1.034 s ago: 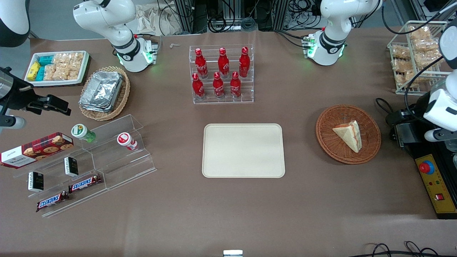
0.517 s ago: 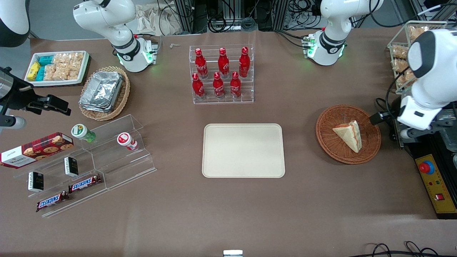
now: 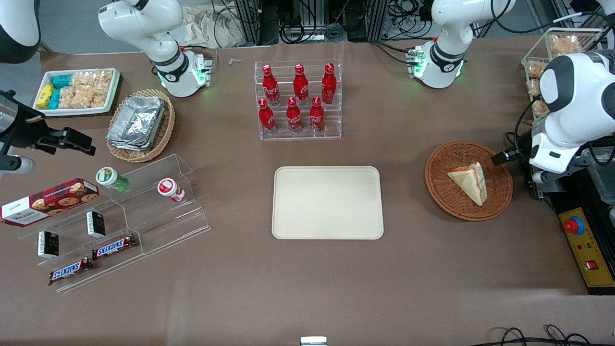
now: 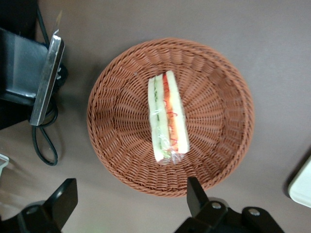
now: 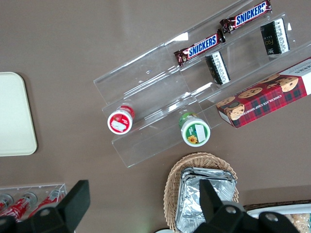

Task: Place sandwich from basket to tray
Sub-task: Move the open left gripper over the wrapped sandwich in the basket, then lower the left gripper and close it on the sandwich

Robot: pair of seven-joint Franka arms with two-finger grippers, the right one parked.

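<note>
The sandwich (image 3: pixel 468 181), a pale bread wedge with a red and green filling stripe, lies in the round reddish-brown basket (image 3: pixel 442 202). My gripper (image 3: pixel 503 157) hovers over the basket's rim at the side toward the working arm's end of the table. Seen from the left wrist, the sandwich (image 4: pixel 166 116) rests on its side in the middle of the basket (image 4: pixel 116 145). The gripper (image 4: pixel 130 200) stands open, wide apart and empty, with one fingertip (image 4: pixel 195 194) over the rim. The cream tray (image 3: pixel 328 202) lies empty mid-table; its corner (image 4: pixel 302 182) shows in the wrist view.
A clear rack of red bottles (image 3: pixel 299 100) stands farther from the front camera than the tray. A wire rack of snack bags (image 3: pixel 557 72) and a black control box with a red button (image 3: pixel 584 240) sit at the working arm's end, beside a black block with a cable (image 4: pixel 29 77).
The working arm has swung in from the table's end toward the basket, bringing the open gripper over the basket's rim. The sandwich, basket and tray have not moved.
</note>
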